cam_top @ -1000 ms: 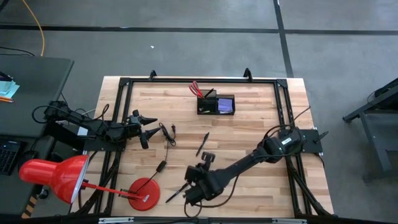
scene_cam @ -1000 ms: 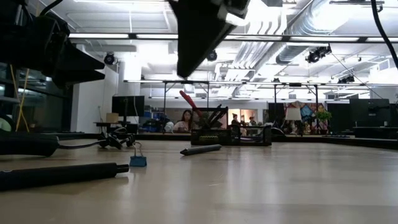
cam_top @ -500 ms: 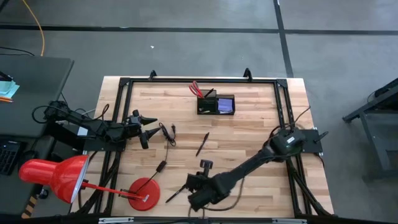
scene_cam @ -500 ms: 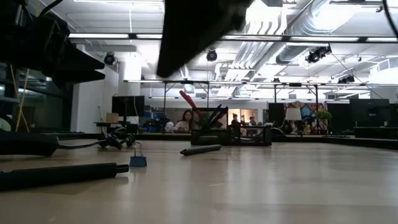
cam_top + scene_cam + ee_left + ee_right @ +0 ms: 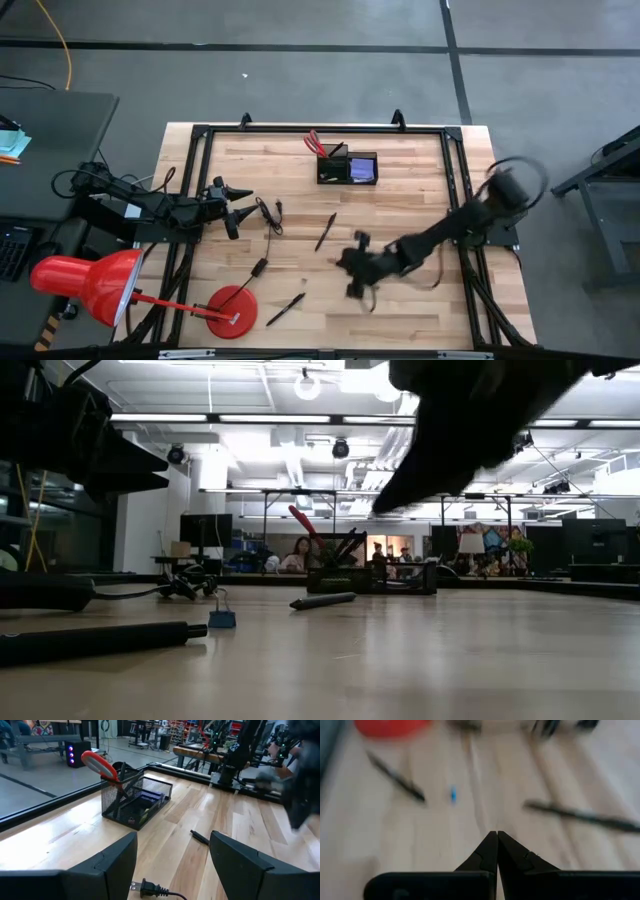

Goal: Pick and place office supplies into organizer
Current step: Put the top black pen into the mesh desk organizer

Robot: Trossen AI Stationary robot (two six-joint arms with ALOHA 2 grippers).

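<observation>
Organizer (image 5: 348,166): black mesh, at the far middle of the desk (image 5: 420,160). Cup section on the left holds red-handled scissors (image 5: 313,142) and dark pens; tray section on the right holds a purple sticky-note pad (image 5: 363,169).
Pen (image 5: 325,231): black, loose on the desk, near of the organizer.
Second pen (image 5: 285,309): black, at the near edge, just right of the red lamp base (image 5: 232,311).
Black cable (image 5: 268,217): on the left part of the desk.
Left hand (image 5: 243,205): at the left side, released, fingers spread, nothing held.
Right hand (image 5: 352,277): above the desk's middle-right, clenched, fingertips together, empty.
</observation>
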